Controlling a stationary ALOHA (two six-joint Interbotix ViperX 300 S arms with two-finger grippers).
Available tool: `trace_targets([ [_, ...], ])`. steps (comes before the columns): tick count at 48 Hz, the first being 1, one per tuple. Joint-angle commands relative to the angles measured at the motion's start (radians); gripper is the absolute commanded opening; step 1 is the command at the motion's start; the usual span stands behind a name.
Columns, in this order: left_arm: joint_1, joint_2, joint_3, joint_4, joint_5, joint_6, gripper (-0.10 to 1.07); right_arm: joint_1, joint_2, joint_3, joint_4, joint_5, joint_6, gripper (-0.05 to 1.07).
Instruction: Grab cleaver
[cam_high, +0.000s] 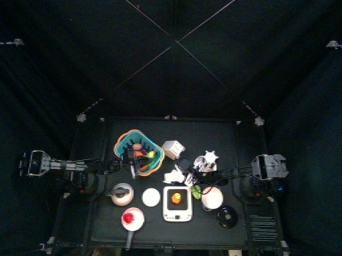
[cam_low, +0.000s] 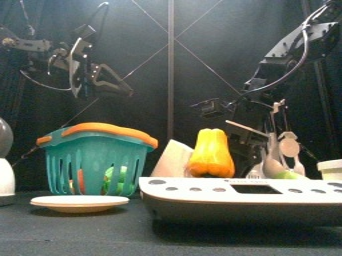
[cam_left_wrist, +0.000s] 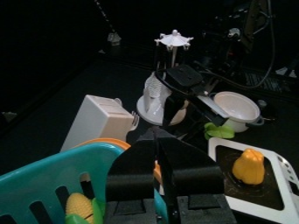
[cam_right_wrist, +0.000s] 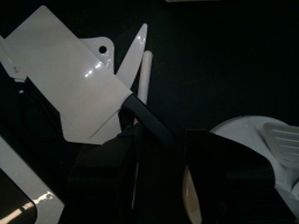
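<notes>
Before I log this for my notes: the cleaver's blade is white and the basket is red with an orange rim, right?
Not quite. The basket is teal, not red, as the front view shows; its rim is orange. The cleaver does have a white blade.

scene was dim against black curtains, overhead light lit the table middle, the white cleaver (cam_right_wrist: 73, 74) glared pale at the right wrist, the scale (cam_low: 247, 195) up front looked soft.
</notes>
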Motion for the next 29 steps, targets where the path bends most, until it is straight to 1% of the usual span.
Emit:
trace_targets([
  [1, 0.002, -0.003, -0.012, 0.0, -0.003, 0.0, 0.35, -0.002, -0.011, -0.003, 0.002, -0.023, 0.0, 0.75],
  [6, 0.002, -0.003, -0.012, 0.0, -0.003, 0.0, 0.35, -0.003, 0.012, 0.003, 0.006, -0.043, 0.0, 0.75],
  [12, 0.002, -0.003, -0.012, 0.002, -0.003, 0.0, 0.35, -0.006, 0.015, 0.002, 0.005, -0.043, 0.002, 0.73],
  [14, 0.002, -0.003, -0.012, 0.002, -0.003, 0.0, 0.35, -0.005, 0.011, -0.002, 0.003, -0.043, 0.002, 0.67],
  [17, 0.002, -0.003, -0.012, 0.0, -0.003, 0.0, 0.35, -0.005, -0.006, -0.003, 0.002, -0.043, 0.002, 0.49],
  [19, 0.002, -0.003, -0.012, 0.002, -0.005, 0.0, 0.35, -0.005, -0.017, -0.005, 0.002, -0.04, 0.002, 0.46],
  [23, 0.002, -0.003, -0.012, 0.002, -0.003, 0.0, 0.35, 0.005, -0.052, -0.012, 0.0, -0.018, 0.002, 0.45],
  [29, 0.002, -0.003, -0.014, 0.002, -0.003, 0.0, 0.35, 0.046, -0.1, -0.021, -0.009, 0.032, 0.0, 0.45],
])
